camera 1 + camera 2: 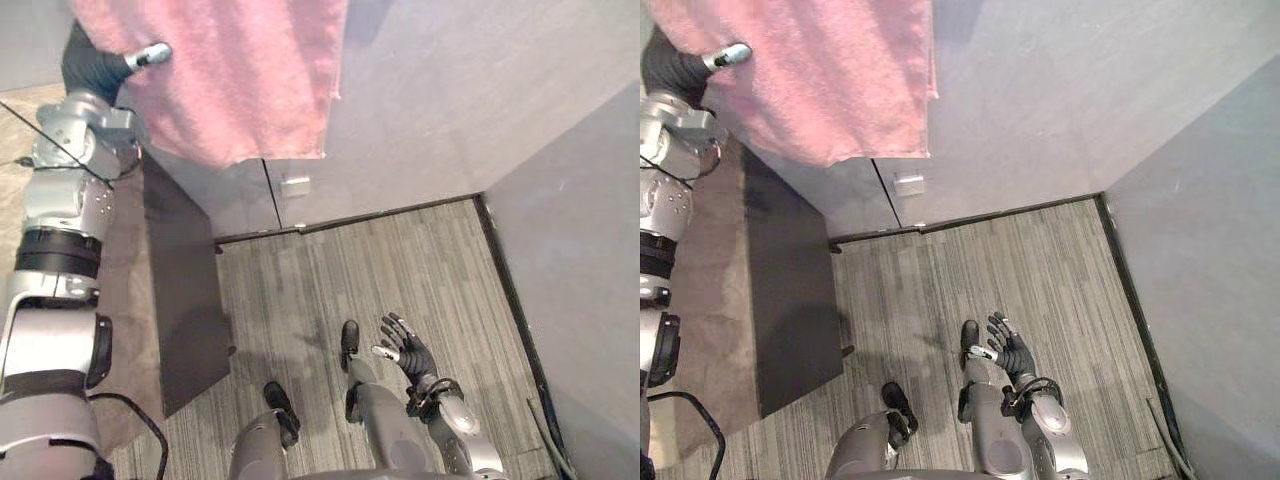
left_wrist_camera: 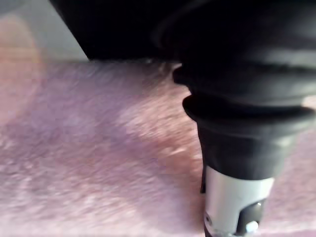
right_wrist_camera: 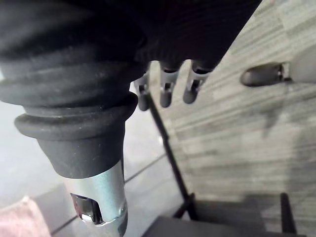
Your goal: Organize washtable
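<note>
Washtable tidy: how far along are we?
Done: nothing visibly finished. In hand: left hand is up against the pink towel hanging before the grey wall; its grip is hidden. Right hand hangs open and empty over the striped floor. Left: settling the towel, probably everything after.

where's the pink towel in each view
left eye view: pink towel hangs across the top
right eye view: top left
left wrist view: across the lower part
right wrist view: bottom left corner
shared landmark: left robot hand at the towel's left side, in both eye views
</note>
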Controlling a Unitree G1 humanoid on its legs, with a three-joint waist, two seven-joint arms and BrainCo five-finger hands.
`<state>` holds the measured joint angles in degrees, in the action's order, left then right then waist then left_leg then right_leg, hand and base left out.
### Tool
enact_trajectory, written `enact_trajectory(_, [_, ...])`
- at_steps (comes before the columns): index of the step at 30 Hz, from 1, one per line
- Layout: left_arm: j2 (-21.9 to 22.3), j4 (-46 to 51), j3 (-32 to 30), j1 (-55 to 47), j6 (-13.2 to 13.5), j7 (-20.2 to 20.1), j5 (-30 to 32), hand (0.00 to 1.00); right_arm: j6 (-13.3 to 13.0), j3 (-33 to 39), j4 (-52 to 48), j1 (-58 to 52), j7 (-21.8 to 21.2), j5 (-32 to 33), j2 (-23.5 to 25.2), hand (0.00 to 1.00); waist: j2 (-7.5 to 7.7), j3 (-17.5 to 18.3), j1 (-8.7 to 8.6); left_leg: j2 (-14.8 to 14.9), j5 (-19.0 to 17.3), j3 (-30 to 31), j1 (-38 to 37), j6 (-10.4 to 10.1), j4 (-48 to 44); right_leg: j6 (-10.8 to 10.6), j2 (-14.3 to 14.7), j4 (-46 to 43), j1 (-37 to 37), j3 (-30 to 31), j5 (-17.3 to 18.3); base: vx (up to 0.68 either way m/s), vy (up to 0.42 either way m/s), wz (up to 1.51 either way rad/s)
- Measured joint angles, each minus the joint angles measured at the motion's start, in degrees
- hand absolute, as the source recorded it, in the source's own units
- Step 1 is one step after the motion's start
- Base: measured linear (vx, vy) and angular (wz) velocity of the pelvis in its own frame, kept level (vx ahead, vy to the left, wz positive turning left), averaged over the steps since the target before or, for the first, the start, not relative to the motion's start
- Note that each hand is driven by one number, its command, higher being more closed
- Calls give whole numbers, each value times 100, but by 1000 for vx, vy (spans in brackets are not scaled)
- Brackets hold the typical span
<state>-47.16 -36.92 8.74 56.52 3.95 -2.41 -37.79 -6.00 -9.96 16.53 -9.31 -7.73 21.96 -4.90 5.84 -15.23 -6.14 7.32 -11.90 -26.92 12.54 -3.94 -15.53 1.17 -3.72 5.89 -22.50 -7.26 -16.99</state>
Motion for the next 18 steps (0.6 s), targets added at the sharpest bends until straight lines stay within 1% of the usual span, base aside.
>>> enact_trajectory(7, [202,-210,-21,0,-41,11,147,0,-2,5,-160,3,12,-2,-2,0,4,-33,-12,-24,-15,-38,-55,23,48,-43,-26,13,9,123,-39,8,79,-3])
enact_trajectory(8, [239,-216,-43,1,-45,29,186,100,-6,6,-278,6,12,-4,-5,0,6,-34,-11,-29,-20,-43,-58,33,35,-48,-36,15,16,133,-43,-27,91,-2])
enact_trajectory(12, [533,-215,-218,1,-45,176,252,100,-2,14,-836,101,3,8,-114,0,13,-38,36,-30,-26,-52,-101,41,16,-48,-42,18,62,144,-41,-17,60,-1])
enact_trajectory(13, [610,-214,-254,1,-44,250,252,100,8,32,-1146,203,-14,43,-255,0,17,-41,47,-29,-26,-57,-125,41,16,-49,-41,18,80,147,-40,-12,54,-3])
enact_trajectory(15, [646,-215,-256,1,-43,271,252,100,13,120,-1705,507,-108,226,-672,0,20,-43,43,-27,-26,-64,-164,41,19,-49,-40,18,114,145,-41,-9,54,-3])
enact_trajectory(17, [645,-215,-257,1,-38,280,249,100,-13,401,-2131,1262,-250,472,-1440,0,23,-44,46,-27,-25,-73,-251,41,45,-51,-37,18,191,141,-41,1,68,-2])
enact_trajectory(18, [645,-214,-257,2,-34,284,246,100,-11,462,-2134,1540,-259,508,-1669,0,24,-44,46,-26,-25,-72,-275,41,49,-51,-37,17,215,137,-41,1,70,-1])
